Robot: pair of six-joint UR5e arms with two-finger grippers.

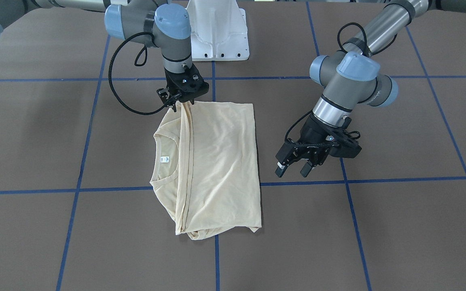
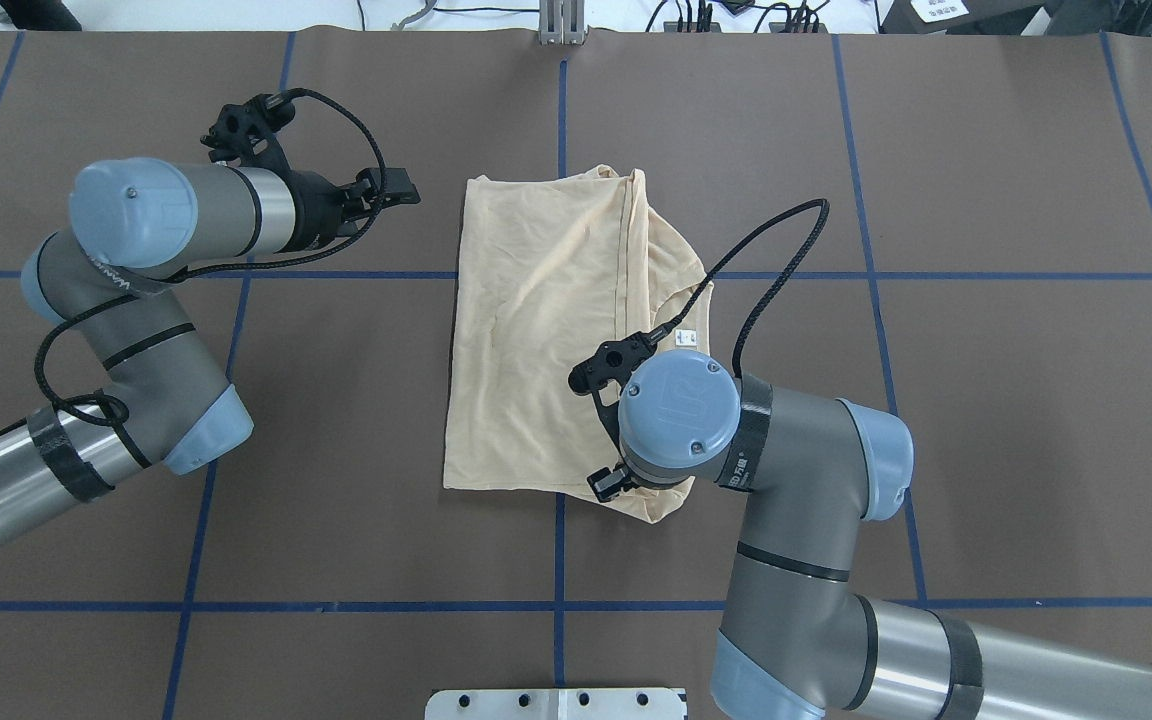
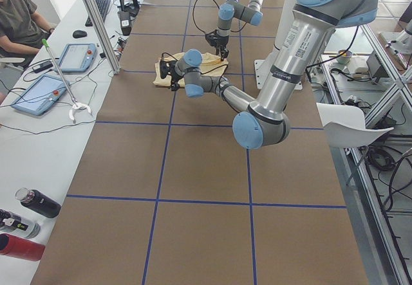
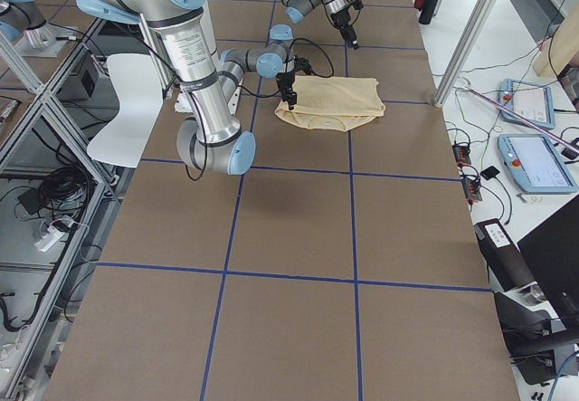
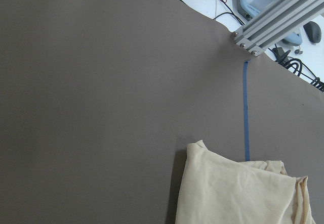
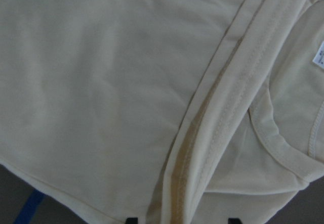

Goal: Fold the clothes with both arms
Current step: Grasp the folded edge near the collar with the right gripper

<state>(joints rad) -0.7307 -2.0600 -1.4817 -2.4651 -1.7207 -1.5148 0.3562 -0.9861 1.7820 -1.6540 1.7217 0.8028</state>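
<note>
The pale yellow shirt [image 1: 217,161] lies folded on the brown table, plain side up, print hidden. Its neckline and white label [image 1: 164,159] show at one side, and a doubled hem band runs along the fold. It also shows in the overhead view [image 2: 536,330] and the left wrist view [image 5: 238,193]. My right gripper [image 1: 179,103] is right over the shirt's corner nearest the robot's base. In the right wrist view its two fingertips stand apart over the hem band [image 6: 223,107]. My left gripper [image 1: 293,169] is open and empty, above bare table beside the shirt; it also shows in the overhead view [image 2: 398,190].
The white pedestal base [image 1: 217,36] stands at the robot's edge of the table. Blue tape lines [image 1: 378,178] cross the table. An aluminium post [image 5: 273,21] stands at the far edge. Tablets [image 3: 38,92] and a person are on a side bench.
</note>
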